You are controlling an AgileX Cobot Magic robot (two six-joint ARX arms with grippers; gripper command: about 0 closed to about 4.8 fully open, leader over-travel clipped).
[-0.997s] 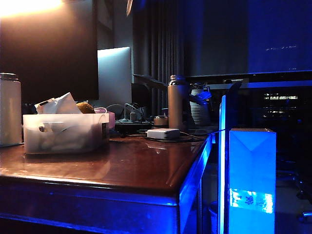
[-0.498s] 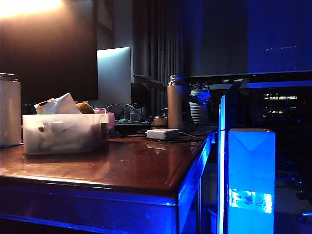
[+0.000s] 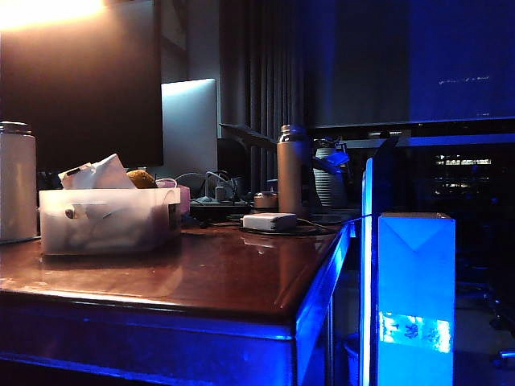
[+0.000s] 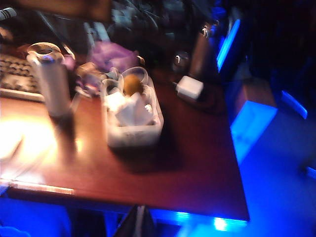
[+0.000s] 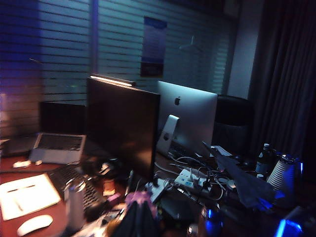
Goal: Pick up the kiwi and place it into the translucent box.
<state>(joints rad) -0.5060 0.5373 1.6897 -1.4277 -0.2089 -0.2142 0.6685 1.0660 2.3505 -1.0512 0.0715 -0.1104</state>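
The translucent box (image 3: pixel 109 219) stands on the left of the brown table (image 3: pixel 241 281), stuffed with crumpled white paper. The kiwi (image 3: pixel 141 178) pokes up brown behind the paper, at the far end of the box. From the left wrist view the kiwi (image 4: pixel 132 85) lies inside the box (image 4: pixel 132 118). My left gripper (image 4: pixel 139 221) hangs well back from the box, off the table's near edge, its tips pressed together and empty. My right gripper (image 5: pixel 139 217) is a dark shut wedge, high above the cluttered desk. Neither gripper shows in the exterior view.
A tall white cylinder (image 3: pixel 16 181) stands left of the box. A white charger (image 3: pixel 269 220) with cables and a metal bottle (image 3: pixel 291 169) sit further back. A glowing blue carton (image 3: pixel 414 297) stands off the table's right edge. Monitors (image 5: pixel 123 123) and a keyboard (image 4: pixel 15 74) are behind.
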